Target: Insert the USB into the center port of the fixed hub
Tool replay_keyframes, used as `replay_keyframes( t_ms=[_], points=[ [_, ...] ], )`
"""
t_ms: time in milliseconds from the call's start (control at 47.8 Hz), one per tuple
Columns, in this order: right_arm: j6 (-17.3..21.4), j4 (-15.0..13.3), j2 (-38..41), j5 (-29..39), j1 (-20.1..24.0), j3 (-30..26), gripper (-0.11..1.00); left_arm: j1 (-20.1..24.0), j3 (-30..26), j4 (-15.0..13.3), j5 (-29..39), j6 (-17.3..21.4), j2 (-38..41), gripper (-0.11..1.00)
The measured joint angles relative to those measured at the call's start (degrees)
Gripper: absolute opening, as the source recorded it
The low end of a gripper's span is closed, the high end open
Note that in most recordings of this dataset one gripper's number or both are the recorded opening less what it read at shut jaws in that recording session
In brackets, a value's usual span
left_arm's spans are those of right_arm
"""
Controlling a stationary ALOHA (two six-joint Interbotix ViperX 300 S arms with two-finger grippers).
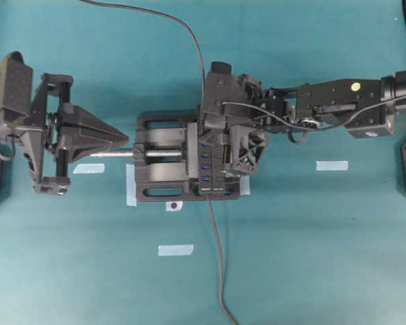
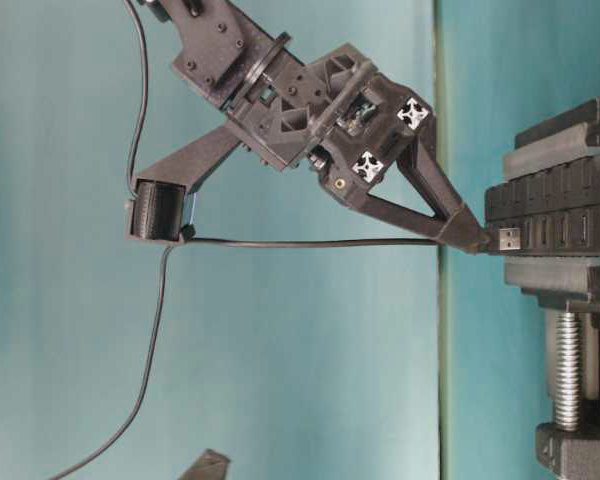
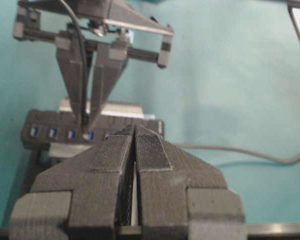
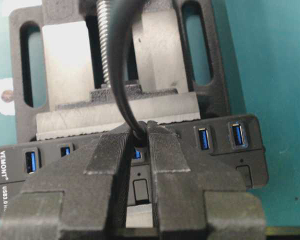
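Observation:
The fixed hub is a black bar with blue ports, clamped in the vise; it also shows in the table-level view. My right gripper stands over it, shut on the USB, whose silver end sits at the hub's port face. In the right wrist view the fingertips pinch the cable end directly above the center port, whose blue tongue shows between them. The plug's cable trails away. My left gripper is shut and empty, to the left of the vise, apart from it.
The black vise with a silver screw holds the hub. The hub's own grey lead runs toward the front edge. Tape strips lie on the teal table.

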Motion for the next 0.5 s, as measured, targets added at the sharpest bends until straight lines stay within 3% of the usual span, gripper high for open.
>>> replay_keyframes(
  t_ms=[502],
  points=[
    [0.0, 0.0, 0.26, 0.35, 0.88, 0.09, 0.1, -0.09, 0.0, 0.09, -0.35, 0.0, 1.23, 0.0]
  ],
)
